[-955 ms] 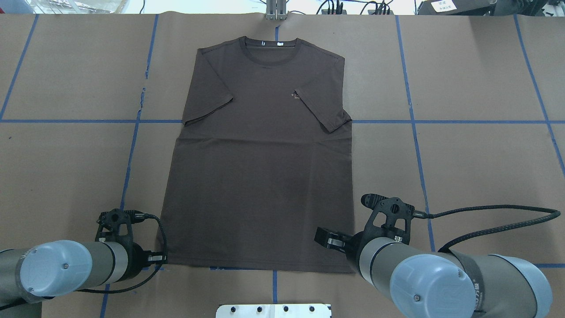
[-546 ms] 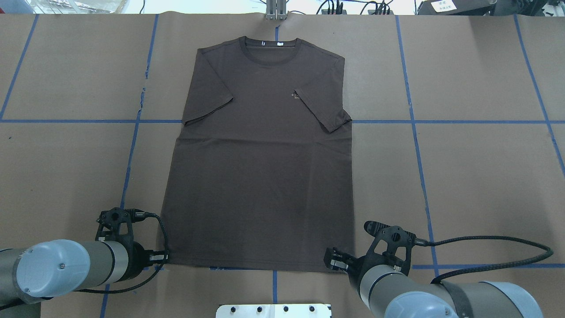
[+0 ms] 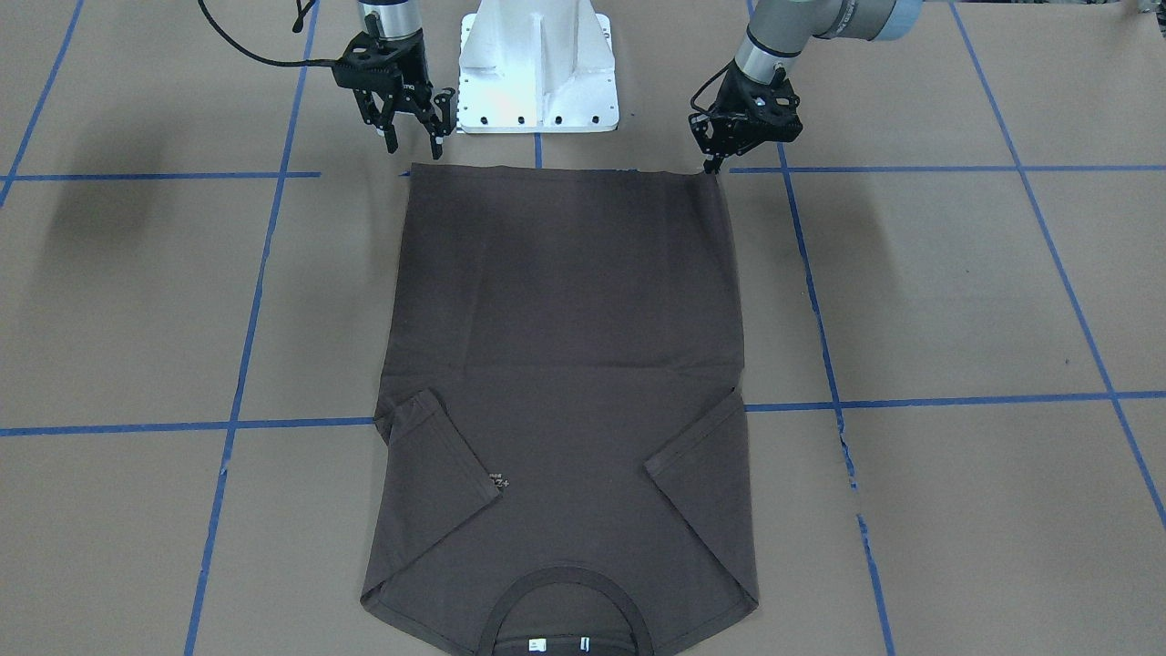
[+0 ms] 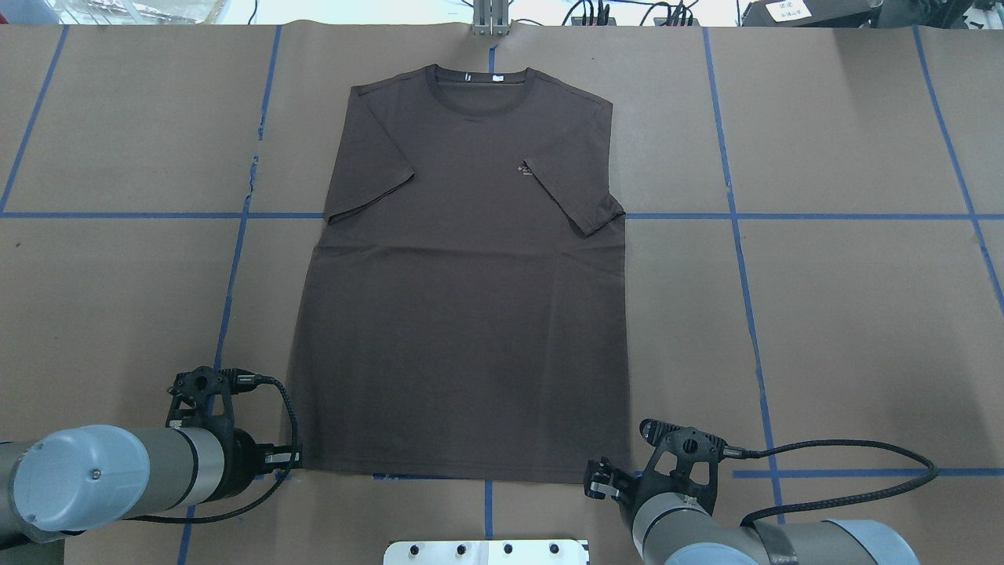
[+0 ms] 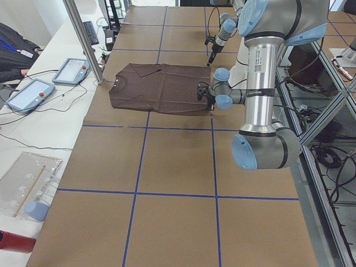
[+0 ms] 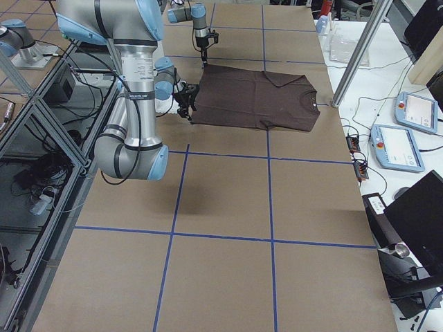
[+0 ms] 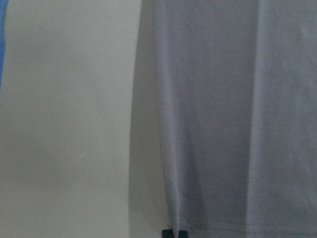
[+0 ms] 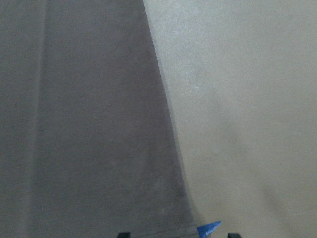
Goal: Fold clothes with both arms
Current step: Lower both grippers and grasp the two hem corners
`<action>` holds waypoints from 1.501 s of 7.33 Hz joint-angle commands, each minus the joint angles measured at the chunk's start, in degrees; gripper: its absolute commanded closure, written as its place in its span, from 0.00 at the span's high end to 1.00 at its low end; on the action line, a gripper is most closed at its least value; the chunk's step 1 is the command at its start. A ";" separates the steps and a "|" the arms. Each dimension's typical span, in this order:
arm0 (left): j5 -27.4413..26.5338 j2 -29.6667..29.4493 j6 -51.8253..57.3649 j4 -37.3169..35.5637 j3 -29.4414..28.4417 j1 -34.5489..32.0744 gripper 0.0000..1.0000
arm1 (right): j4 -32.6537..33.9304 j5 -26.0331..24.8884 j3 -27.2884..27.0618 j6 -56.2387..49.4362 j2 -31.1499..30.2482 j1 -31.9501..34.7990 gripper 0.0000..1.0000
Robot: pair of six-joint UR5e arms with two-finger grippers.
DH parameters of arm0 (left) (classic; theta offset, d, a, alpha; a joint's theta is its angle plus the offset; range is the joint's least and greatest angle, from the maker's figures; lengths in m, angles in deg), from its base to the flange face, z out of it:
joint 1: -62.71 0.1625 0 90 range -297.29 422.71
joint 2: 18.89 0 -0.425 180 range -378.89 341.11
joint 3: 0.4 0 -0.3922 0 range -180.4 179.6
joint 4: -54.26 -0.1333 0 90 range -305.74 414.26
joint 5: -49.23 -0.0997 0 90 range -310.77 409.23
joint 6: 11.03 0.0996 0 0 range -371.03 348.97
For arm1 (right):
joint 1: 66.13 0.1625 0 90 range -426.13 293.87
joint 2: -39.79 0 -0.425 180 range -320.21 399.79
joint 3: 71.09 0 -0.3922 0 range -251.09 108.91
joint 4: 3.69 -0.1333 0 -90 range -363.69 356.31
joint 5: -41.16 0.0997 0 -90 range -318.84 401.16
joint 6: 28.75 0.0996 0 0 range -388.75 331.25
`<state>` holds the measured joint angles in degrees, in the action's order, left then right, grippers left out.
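the black two-finger right gripper (image 3: 414, 146), jaws spread wide, hovers just robot-side of its hem corner. the black left gripper (image 3: 710, 167), fingers drawn together, touches the other corner; whether it pinches cloth is unclear. the dark grey-brown short-sleeved t-shirt (image 3: 565, 319) lies flat, its long axis running straight away from both, collar farthest.

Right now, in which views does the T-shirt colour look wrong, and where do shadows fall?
Left wrist view: T-shirt looks washed-out, greyish-lilac, soft. Right wrist view: nearer brown, also soft. Front-facing view: dark brown; two blurry shadows on the paper, one each side.
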<state>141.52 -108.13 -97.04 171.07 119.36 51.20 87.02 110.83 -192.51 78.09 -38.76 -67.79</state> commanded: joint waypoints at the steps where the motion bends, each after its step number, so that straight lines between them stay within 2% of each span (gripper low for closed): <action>1: -0.01 0.04 -0.03 0.00 0.22 0.00 0.00 | -0.19 -0.33 1.18 0.04 0.15 -0.45 0.71; 8: 0.08 0.13 -0.03 0.00 0.92 0.00 0.00 | -0.36 -0.77 3.03 -0.14 0.50 -0.98 0.65; 10: 0.17 0.13 -0.03 0.00 1.01 0.00 0.00 | -0.36 -1.38 3.47 -0.05 0.59 -0.98 0.56; 11: 0.17 0.13 -0.03 0.00 1.01 0.00 0.00 | -0.36 -1.47 3.47 -0.05 0.68 -0.98 0.42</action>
<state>141.66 -108.01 -97.07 171.06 120.35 51.20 86.66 109.57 -189.09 78.03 -38.17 -68.77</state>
